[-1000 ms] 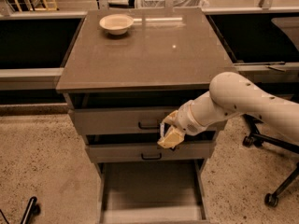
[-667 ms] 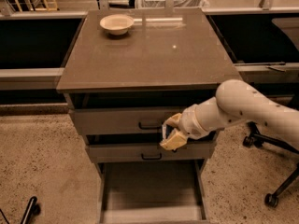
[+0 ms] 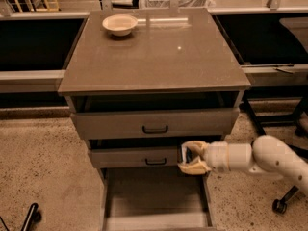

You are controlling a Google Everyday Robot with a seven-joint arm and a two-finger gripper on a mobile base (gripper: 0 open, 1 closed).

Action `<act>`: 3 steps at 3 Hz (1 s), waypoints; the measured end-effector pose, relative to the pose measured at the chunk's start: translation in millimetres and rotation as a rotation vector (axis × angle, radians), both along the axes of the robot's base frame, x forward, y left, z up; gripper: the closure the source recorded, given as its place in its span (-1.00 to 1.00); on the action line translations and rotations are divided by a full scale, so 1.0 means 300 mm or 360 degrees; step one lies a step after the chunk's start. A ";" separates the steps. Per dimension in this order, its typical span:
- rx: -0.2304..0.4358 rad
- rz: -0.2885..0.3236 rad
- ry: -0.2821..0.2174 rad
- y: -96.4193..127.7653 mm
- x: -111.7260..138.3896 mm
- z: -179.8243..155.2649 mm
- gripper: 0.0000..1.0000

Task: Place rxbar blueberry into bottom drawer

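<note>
Field notes: end effector (image 3: 186, 159) clamped on rxbar blueberry (image 3: 183, 152), hanging above right rear corner of the open bottom drawer (image 3: 154, 202), just off the middle drawer (image 3: 134, 157) front. Pickup looks done; lowering and release into the tray remain

A cream-tan gripper (image 3: 184, 157) on a glossy white arm (image 3: 269, 159) sits in front of the middle drawer's right end, just above the open bottom drawer (image 3: 154, 196), its fingers closed on the rxbar blueberry (image 3: 184, 152), which shows as a sliver of dark blue with a pale white patch. The bottom drawer has a plain flat grey floor, and the two upper drawers (image 3: 115, 125) are the same grey with dark, near-black handles (image 3: 155, 129). The cabinet top (image 3: 154, 57) is a shiny grey-brown with a small bright glint, a cream-coloured bowl (image 3: 120, 24) sits on it, and the floor (image 3: 38, 158) is beige with fine dark speckles.
</note>
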State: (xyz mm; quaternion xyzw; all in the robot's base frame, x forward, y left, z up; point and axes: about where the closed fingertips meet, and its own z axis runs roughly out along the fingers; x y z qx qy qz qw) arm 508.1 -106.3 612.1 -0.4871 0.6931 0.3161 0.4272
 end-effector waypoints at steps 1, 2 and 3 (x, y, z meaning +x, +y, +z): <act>0.0178 -0.0012 0.0016 -0.113 -0.059 -0.239 1.00; 0.0246 0.0024 0.0099 -0.134 -0.081 -0.429 1.00; 0.0185 0.0083 0.0197 -0.051 -0.119 -0.582 1.00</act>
